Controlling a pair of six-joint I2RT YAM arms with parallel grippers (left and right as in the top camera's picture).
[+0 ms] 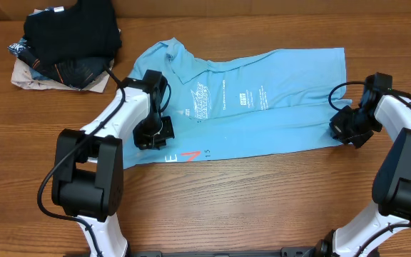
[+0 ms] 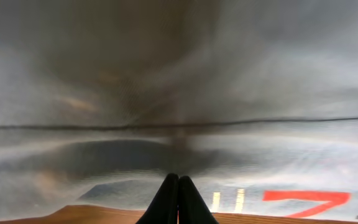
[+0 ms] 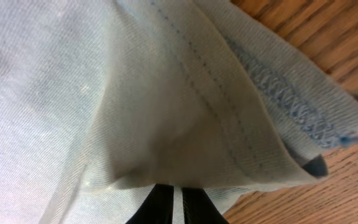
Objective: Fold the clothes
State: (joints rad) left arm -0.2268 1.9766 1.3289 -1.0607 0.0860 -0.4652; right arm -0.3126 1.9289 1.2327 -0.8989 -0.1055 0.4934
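the one blue shirt [image 1: 262, 107] lies spread across the middle of the table [image 1: 262, 207], its near edge gripped at both ends, most likely so that edge can be carried over in one even fold. the left gripper [image 1: 153, 134] is closed tight on cloth at the near-left part, and the right gripper [image 1: 348, 128] is all but closed on the hemmed near-right corner. count: one shirt, two grippers, and one pile [image 1: 66, 43] of dark clothes lying far left, apart from the shirt.

T-shirt [image 1: 277, 86] shows a red 7-like mark [image 1: 190, 155]; white print [image 1: 200, 100] unreadable
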